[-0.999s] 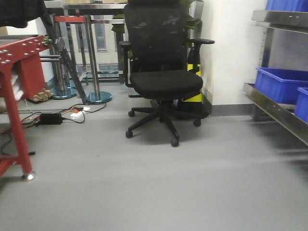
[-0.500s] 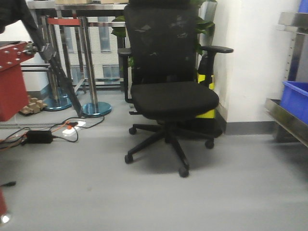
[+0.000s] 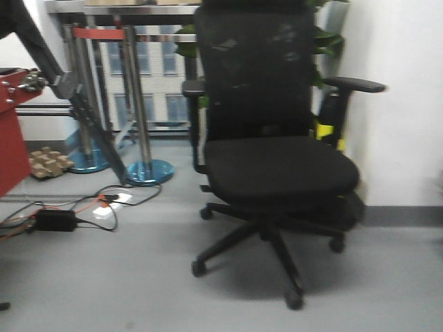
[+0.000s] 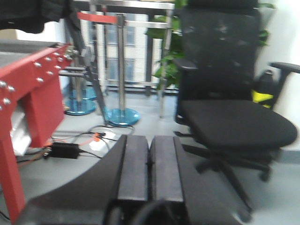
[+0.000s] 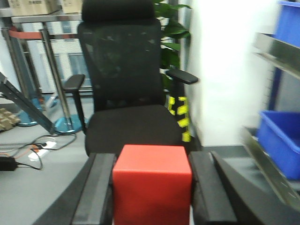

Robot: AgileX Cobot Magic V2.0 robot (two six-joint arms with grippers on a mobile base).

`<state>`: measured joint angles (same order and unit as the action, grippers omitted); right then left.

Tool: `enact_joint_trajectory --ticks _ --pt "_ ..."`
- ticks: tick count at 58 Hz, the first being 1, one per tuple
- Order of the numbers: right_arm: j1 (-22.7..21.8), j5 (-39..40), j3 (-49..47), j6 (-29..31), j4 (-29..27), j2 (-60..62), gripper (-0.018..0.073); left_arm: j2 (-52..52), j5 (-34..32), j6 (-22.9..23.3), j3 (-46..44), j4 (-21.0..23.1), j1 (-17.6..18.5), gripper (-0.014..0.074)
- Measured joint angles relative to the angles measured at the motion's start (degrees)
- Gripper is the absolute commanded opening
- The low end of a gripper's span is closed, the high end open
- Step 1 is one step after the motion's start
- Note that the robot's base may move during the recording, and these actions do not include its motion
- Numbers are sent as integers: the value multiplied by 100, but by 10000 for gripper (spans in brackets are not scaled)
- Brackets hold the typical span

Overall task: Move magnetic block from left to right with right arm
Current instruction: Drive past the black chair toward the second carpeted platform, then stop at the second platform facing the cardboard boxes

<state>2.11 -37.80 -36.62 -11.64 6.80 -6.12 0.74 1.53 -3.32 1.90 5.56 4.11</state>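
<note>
The magnetic block (image 5: 152, 185), a plain bright-red cube, fills the space between the two black fingers of my right gripper (image 5: 152, 161), which is shut on it and held above the floor, facing the black office chair (image 5: 124, 89). In the left wrist view my left gripper (image 4: 150, 140) is shut with its two flat pads pressed together and nothing between them. Neither gripper nor the block shows in the exterior front-facing view.
A black office chair (image 3: 277, 152) stands close ahead on the grey floor. A red metal frame (image 4: 30, 89) is at the left, with steel posts (image 3: 138, 104) and floor cables (image 3: 83, 211) behind. Blue bins (image 5: 281, 140) sit on a steel shelf at the right.
The front view has shifted forward and to the left: the chair looms larger, the red frame has slid almost out at the left, and the blue bins have left the frame.
</note>
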Motion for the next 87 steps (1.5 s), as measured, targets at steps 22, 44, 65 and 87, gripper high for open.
enact_joint_trajectory --ticks 22,44,65,87 --pt "0 0 0 0 0 0 214 0 0 0 0 0 0 -126" --pt "0 0 0 0 0 0 214 0 0 0 0 0 0 -126" --pt "0 0 0 0 0 0 214 0 0 0 0 0 0 -126" --pt "0 0 0 0 0 0 214 0 0 0 0 0 0 -126"
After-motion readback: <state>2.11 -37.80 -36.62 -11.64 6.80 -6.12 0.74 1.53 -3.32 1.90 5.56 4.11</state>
